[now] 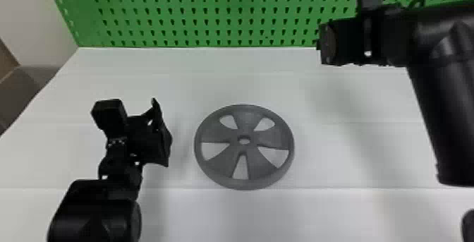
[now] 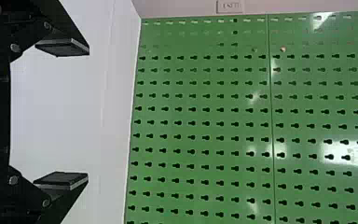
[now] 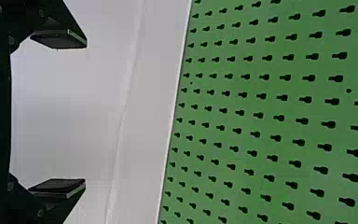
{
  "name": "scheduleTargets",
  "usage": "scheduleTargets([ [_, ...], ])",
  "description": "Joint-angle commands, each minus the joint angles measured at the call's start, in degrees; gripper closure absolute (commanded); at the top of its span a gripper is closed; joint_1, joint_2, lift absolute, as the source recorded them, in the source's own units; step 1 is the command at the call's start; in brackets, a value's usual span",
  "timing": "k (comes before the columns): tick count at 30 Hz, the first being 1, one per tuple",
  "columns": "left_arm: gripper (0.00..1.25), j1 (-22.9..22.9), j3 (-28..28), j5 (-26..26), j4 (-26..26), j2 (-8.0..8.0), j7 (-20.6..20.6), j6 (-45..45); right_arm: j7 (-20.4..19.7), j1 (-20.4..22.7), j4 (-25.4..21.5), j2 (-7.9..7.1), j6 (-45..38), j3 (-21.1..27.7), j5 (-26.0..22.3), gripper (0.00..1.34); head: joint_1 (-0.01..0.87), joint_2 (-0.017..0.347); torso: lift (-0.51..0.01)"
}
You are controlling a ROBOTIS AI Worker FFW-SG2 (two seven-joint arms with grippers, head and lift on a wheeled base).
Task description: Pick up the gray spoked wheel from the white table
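While my left end effector (image 2: pixel 88 113) hangs released beside the gray spoked wheel (image 1: pixel 243 132), its fingers parted around nothing, I read the step in hand as the approach. The wheel lies flat on the bench (image 1: pixel 338 160), between my two arms, ungrasped. Farther right and toward the green pegboard (image 1: pixel 218 15), my right end effector (image 3: pixel 86 112) is also released and empty. Next, I judge, I need to align one spread pair of fingers with the rim, lower, close, then lift.
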State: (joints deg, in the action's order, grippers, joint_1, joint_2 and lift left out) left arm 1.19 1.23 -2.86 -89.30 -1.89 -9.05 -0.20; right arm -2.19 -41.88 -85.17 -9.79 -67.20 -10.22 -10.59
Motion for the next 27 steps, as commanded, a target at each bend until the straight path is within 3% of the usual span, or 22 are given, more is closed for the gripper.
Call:
scheduleTargets([
  [1,0.31,-0.2,-0.3,0.3,0.0,-0.13,0.0,0.3,0.0,-3.3,4.1,-0.67,-2.9,-1.2,-2.2,0.23,0.772,0.066,-0.081],
  [9,0.31,-0.6,-0.4,0.8,-0.6,-0.3,0.0,1.7,0.0,-8.0,12.0,-0.94,-5.0,-3.8,-7.3,0.23,0.772,0.066,-0.081],
  [17,0.31,-1.2,-1.3,1.4,-0.7,-0.83,0.0,2.4,0.0,-14.2,21.2,-2.08,-5.9,-12.5,-11.2,0.23,0.772,0.066,-0.081],
  [21,0.31,-1.5,-1.8,1.5,-0.7,-1.36,0.0,2.8,0.0,-15.7,25.9,-2.69,-5.9,-14.9,-14.3,0.23,0.772,0.066,-0.081],
  [27,0.31,-1.8,-2.2,1.5,-0.8,-1.97,0.0,3.2,0.0,-16.8,29.4,-3.75,-7.7,-17.4,-17.2,0.23,0.772,0.066,-0.081],
])
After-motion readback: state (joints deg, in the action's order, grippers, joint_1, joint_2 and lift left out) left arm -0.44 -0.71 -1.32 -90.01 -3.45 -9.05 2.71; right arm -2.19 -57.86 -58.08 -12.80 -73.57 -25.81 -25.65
